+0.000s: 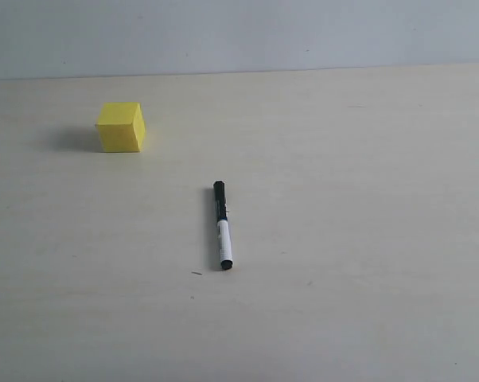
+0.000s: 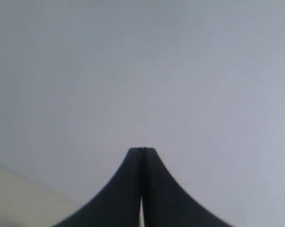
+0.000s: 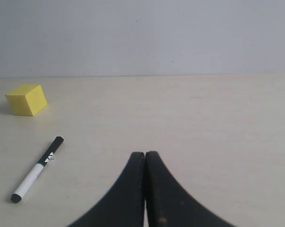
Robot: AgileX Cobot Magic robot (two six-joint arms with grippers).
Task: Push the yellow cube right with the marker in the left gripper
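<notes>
Exterior view: marker (image 1: 222, 226) flat, sep. from yellow cube (image 1: 121, 126).

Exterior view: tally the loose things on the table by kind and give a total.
marker: 1
yellow cube: 1
Total: 2

My left claw (image 2: 142, 150): both black fingers pressed flat together, tips meeting along one thin seam. Beyond the tips, a plain pale grey wall (image 2: 142, 71) takes up most of the view. A small wedge of beige counter (image 2: 19, 203) shows at one corner, blurred.
</notes>
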